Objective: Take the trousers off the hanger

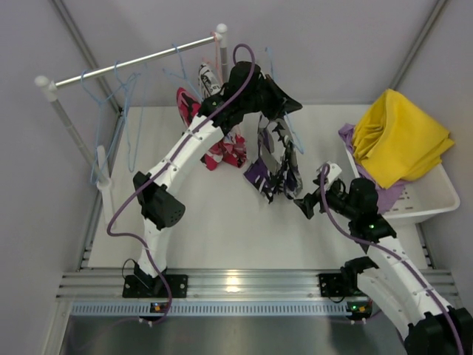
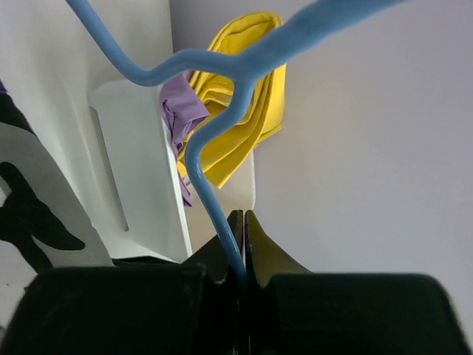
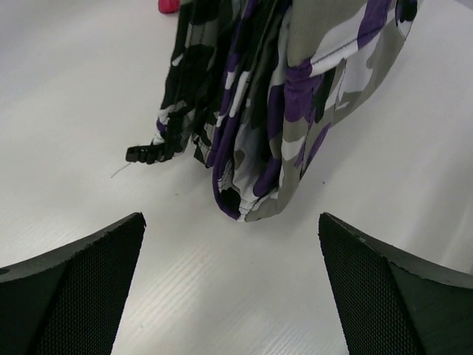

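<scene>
My left gripper (image 1: 284, 103) is raised near the rack's right end and shut on the wire of a blue hanger (image 2: 214, 200). From that hanger hang black-white-and-purple print trousers (image 1: 275, 159), their hems hanging above the table. The left wrist view shows the wire pinched between my closed fingers (image 2: 255, 244). My right gripper (image 1: 314, 188) stands open low over the table, just right of the trousers' lower end. In the right wrist view the bunched hems (image 3: 273, 111) hang just ahead of my open gripper (image 3: 230, 222), and nothing sits between its fingers (image 3: 81, 288).
Pink-red print trousers (image 1: 225, 151) hang behind my left arm. The rack rail (image 1: 133, 63) carries several bare blue hangers (image 1: 122, 96). A white basket (image 1: 432, 200) at the right holds yellow trousers (image 1: 399, 137) on top of lilac ones (image 1: 388, 196).
</scene>
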Available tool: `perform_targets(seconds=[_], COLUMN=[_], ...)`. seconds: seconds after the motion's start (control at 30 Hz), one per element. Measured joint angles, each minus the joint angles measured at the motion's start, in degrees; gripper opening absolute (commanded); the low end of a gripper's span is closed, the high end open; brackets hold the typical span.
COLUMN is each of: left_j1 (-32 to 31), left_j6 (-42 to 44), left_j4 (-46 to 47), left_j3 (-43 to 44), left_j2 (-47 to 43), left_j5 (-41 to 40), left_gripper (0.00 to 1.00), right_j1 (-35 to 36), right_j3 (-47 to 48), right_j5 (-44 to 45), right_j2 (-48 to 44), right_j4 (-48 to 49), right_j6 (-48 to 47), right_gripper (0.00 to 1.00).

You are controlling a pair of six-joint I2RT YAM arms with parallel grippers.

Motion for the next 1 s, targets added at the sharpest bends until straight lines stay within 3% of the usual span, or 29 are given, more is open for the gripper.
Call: perform_targets(seconds=[0.53,0.8,1.0], left_j1=[-2.03,-3.58,-4.13], left_j6=[-1.40,-2.12,-2.73], left_j4=[1.31,1.38,1.38], left_j3=[0.00,0.00,0.00], left_j2=[0.00,-0.02,-0.66], left_j5=[3.30,5.42,6.62], left_gripper=[0.00,0.00,0.00], right_j1=[13.27,14.62,14.78], right_j3=[-2.49,-2.51,-2.51], right_j5=[18.62,25.09,27.91], right_j2=[14.32,16.74,17.42], right_j4=[12.09,13.99,14.16], right_j6=[7.61,8.92,10.03], right_gripper=[0.97,0.97,0.91])
